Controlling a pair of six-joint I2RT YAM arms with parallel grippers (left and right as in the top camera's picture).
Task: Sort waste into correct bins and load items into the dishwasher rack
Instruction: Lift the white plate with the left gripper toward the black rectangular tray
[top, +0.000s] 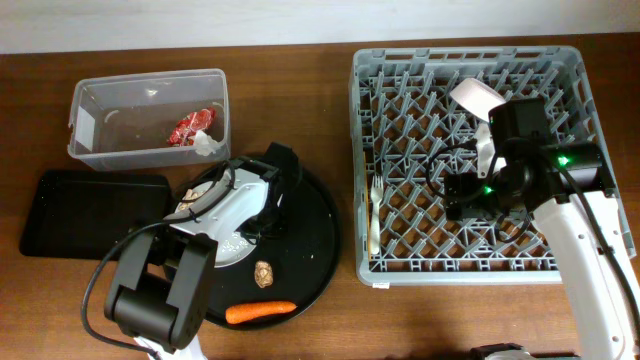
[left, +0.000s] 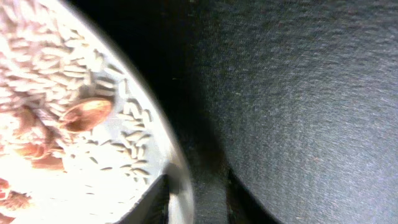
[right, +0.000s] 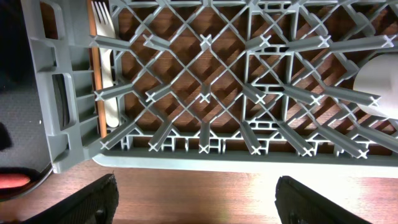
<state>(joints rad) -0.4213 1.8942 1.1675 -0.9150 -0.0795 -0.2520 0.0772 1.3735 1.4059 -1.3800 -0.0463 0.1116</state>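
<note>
My left gripper (top: 266, 200) is closing on the rim of the white round plate (top: 222, 218), which still rests on the large round black tray. In the left wrist view the plate (left: 68, 155) carries beige rice-like food scraps (left: 56, 68), and its rim sits between the fingers (left: 186, 205). A small brown lump (top: 263, 272) and an orange carrot (top: 260, 312) lie on the round tray. The red wrapper (top: 190, 127) and white tissue (top: 209, 146) lie in the clear tub (top: 100, 100). My right gripper (top: 455, 193) is open and empty over the grey dishwasher rack (top: 570, 260); its fingers (right: 196, 199) are spread wide.
The shallow black tray (top: 90, 212) lies left of the round black tray (top: 318, 245). A pale fork (top: 375, 215) lies along the rack's left side and also shows in the right wrist view (right: 107, 68). A white cup (top: 475, 96) lies in the rack's back part.
</note>
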